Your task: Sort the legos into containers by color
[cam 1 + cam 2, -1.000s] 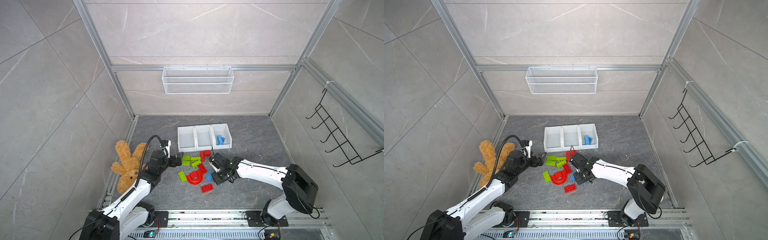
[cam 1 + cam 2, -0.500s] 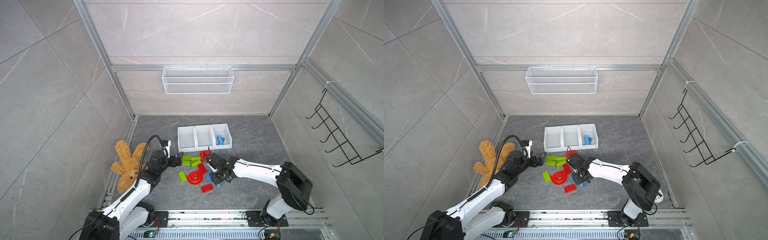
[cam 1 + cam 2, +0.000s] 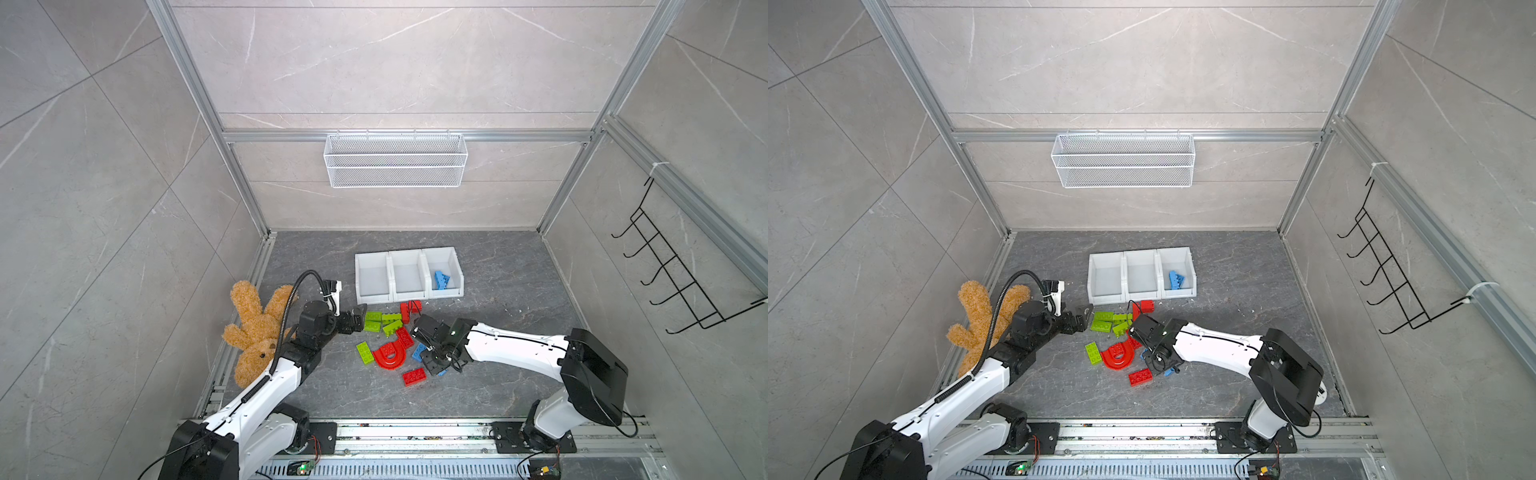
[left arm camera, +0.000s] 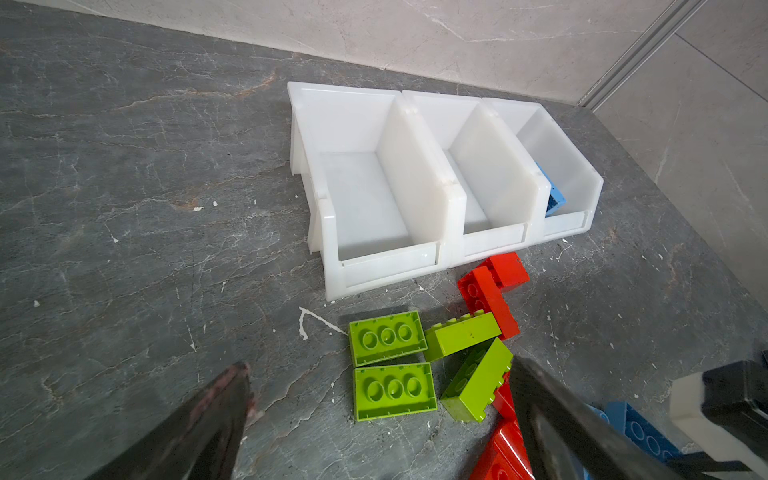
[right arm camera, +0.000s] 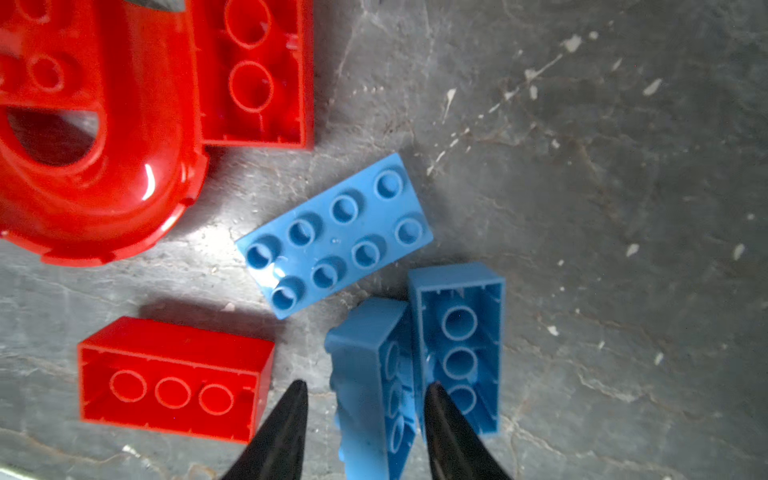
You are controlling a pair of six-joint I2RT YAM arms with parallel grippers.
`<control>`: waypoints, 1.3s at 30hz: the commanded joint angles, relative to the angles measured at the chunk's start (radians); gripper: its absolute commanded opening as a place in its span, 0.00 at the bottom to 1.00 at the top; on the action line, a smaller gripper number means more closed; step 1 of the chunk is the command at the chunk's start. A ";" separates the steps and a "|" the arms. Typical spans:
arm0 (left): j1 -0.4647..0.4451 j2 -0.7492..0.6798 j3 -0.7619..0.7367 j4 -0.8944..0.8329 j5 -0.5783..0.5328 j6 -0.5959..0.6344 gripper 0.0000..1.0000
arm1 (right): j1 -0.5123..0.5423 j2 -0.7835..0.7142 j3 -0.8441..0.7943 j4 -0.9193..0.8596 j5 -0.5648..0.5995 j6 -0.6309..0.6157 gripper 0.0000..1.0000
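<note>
Two blue legos (image 5: 459, 332) lie touching on the worktop (image 5: 623, 208). The right pincer (image 5: 365, 387) straddles the tilted blue brick (image 5: 361, 353) with jaws parted, a red brick (image 5: 174, 374) beside. The left pincer (image 4: 380, 363) gapes empty near green legos (image 4: 386, 336). Of three containers (image 3: 390, 270), only the rightmost holds blue pieces (image 3: 441, 279).

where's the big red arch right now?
In both top views the red arch lies on the floor mid-scene, between a lone green brick on its left and the right gripper on its right.
</note>
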 commanded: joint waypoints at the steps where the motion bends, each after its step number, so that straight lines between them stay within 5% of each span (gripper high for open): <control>1: 0.002 -0.010 0.008 0.031 0.025 0.009 1.00 | 0.009 -0.029 0.019 -0.041 0.039 0.047 0.50; 4: 0.002 -0.012 0.007 0.030 0.025 0.009 1.00 | 0.009 -0.047 0.009 -0.029 0.047 0.060 0.49; 11: 0.002 -0.017 0.008 0.029 0.025 0.009 1.00 | -0.026 -0.073 -0.001 -0.018 0.088 0.022 0.30; 20: 0.002 -0.018 0.008 0.024 0.021 0.014 1.00 | -0.100 -0.041 -0.040 0.009 0.036 -0.066 0.55; 39: 0.002 -0.008 0.011 0.024 0.024 0.014 1.00 | -0.153 0.085 -0.034 0.049 0.011 -0.048 0.54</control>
